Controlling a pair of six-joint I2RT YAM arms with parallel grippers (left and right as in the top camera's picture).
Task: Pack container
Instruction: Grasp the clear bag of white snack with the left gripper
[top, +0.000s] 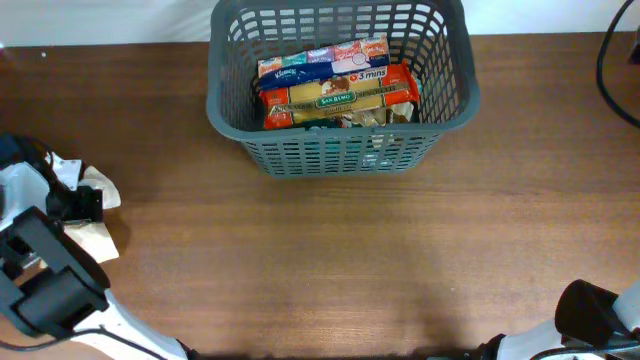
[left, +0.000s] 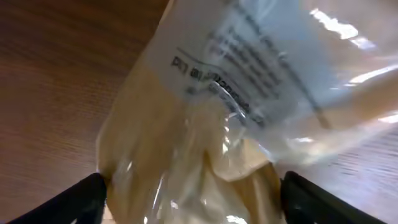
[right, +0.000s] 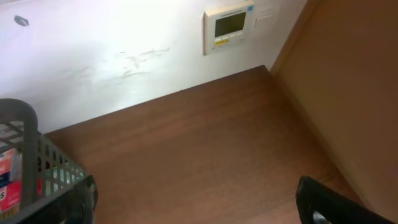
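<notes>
The container, a dark grey slotted basket, stands at the back middle of the table and holds a San Remo pasta packet, a tissue pack and other packets. My left gripper is open at the far left of the table, its fingers either side of a clear packet with beige contents, which lies on the table. My right gripper is open and empty over bare wood. A corner of the basket shows at the left edge of the right wrist view.
A white wall with a small control panel borders the table's far edge. A black cable hangs at the back right. My right arm's base sits at the front right corner.
</notes>
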